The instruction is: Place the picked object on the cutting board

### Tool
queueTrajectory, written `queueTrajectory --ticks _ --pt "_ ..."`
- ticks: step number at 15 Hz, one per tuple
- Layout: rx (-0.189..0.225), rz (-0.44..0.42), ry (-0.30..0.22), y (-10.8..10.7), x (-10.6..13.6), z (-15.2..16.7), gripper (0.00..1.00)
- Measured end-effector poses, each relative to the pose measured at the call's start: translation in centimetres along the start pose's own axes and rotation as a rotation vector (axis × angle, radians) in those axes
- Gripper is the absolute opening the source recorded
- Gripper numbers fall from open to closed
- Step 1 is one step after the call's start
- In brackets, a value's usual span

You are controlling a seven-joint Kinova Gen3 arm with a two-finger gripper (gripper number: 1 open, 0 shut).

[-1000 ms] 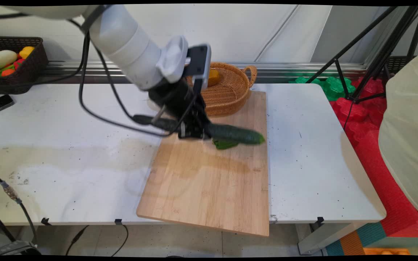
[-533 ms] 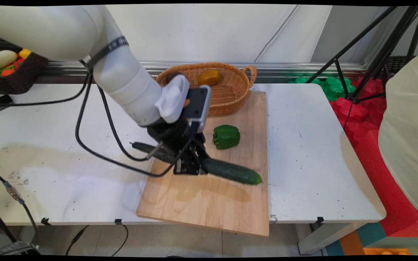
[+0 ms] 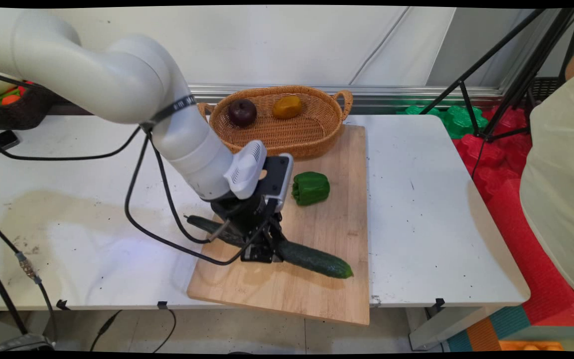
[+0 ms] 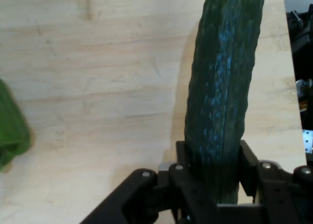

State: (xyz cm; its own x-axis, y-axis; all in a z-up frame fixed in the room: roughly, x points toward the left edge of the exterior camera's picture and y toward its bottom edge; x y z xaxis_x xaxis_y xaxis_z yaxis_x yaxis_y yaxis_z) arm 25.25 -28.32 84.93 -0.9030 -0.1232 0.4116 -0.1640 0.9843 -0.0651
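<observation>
My jaws gripped the cucumber (image 3: 312,259) at mid-length, low over the cutting board (image 3: 317,299); green pepper (image 3: 311,188) near. Step judged: carrying it. A next move would need level handling.

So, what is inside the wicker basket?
The wicker basket holds a dark red fruit and an orange-yellow one, both toward its back. Nothing else shows inside it.

Bright, even overhead lighting. Soft shadows under arm on cutting board (image 3: 317,294). Mild glare on table (image 3: 416,199). Barrel distortion at main view edges. Hand view slightly soft close up.
</observation>
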Motion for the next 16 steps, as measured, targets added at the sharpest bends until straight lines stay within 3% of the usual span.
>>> queueTrajectory --ticks 10,11,16 --pt "-0.032 0.003 0.017 -1.5 -0.9 4.2 0.0" --pt "-0.031 0.006 0.019 -1.6 -0.9 4.4 1.0" --pt "-0.023 0.011 0.027 -1.7 -1.2 4.3 1.0"
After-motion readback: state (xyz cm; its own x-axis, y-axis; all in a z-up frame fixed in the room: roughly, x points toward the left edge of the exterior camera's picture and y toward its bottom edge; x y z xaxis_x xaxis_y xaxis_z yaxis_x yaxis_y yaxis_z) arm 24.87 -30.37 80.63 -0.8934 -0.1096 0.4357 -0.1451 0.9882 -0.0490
